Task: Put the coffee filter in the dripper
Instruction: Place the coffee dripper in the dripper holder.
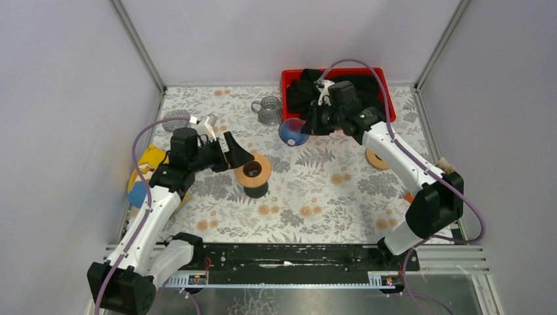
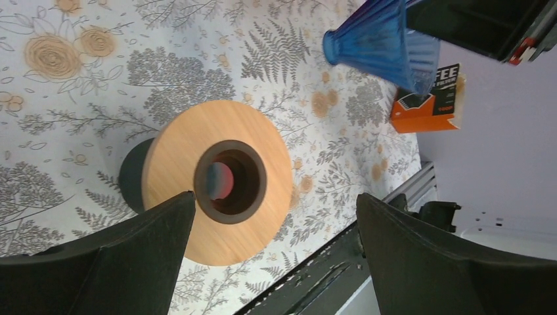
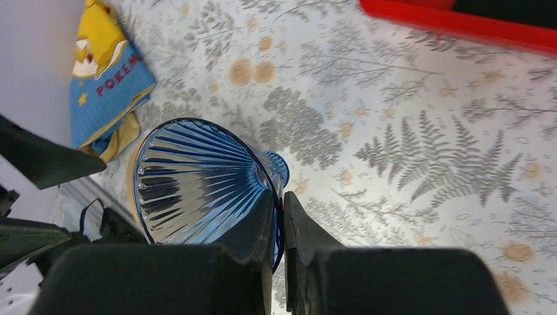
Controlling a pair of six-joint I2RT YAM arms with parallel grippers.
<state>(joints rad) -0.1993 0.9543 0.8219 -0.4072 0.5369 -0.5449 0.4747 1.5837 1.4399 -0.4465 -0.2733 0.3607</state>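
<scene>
You are holding the blue dripper (image 3: 197, 184) in the right tool (image 3: 279, 210), pinching only its thin rim between nearly shut fingers, with the cone lying on its side in the air over the bench (image 1: 315, 190), near the red tray (image 1: 387, 98); the left tool (image 2: 276, 197) is standing wide and gripping nothing, its fingers flanking the wooden stand (image 2: 177, 144) from above. No loose coffee filter is showing; the filters are probably sitting in the orange box (image 2: 427, 105) at the bench's right edge, well apart from the dripper.

You are risking a slip, because ribbed glassy plastic held by one edge can pivot or drop; you are also risking a knock if the dripper is travelling toward the stand while the left fingers are crowding it.

The box is showing "FEE", and its smaller print is too fine to read; the blue and yellow cloth (image 3: 108, 72) is showing "POKEM".
</scene>
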